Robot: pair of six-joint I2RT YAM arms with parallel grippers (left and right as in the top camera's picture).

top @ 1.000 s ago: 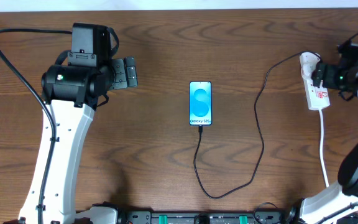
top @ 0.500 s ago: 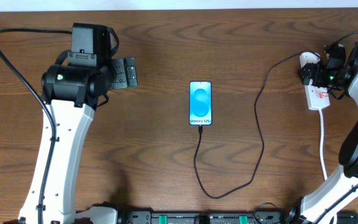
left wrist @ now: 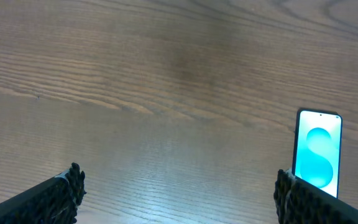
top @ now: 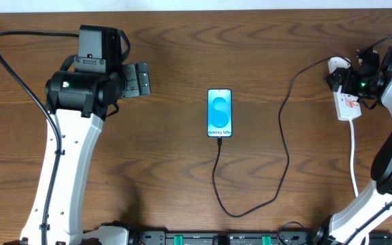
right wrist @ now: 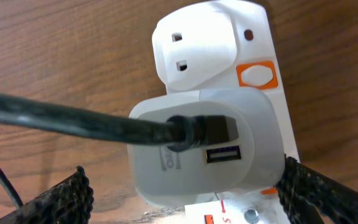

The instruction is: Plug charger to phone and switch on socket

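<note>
- Over the last second only the right arm has moved: its wrist moved inward and down, and the right gripper (top: 344,80) now sits over the plug end of the power strip (top: 348,107). It has barely shifted in the last half second.
- Everything else has kept its place: the phone (top: 220,112), the charger cable (top: 288,156) and the left gripper (top: 138,78).
- The cable's small tip already meets the phone's bottom edge, so plugging in looks done. Probably only the switch remains.
- In the right wrist view, the right claw's fingers (right wrist: 61,199) stand wide on either side of the white adapter (right wrist: 166,168), gripping nothing (whether the right-hand finger touches the strip I cannot tell).
- The orange switch (right wrist: 257,76) lies just beyond the adapter, untouched.
- The left claw is spread wide and empty above the wooden table (top: 182,41), with the phone near its right-hand finger.
- Count: 1 phone, 1 charger cable, 1 power strip, 1 adapter, 2 grippers, 1 orange switch in full view and a 2nd orange mark half hidden.
</note>
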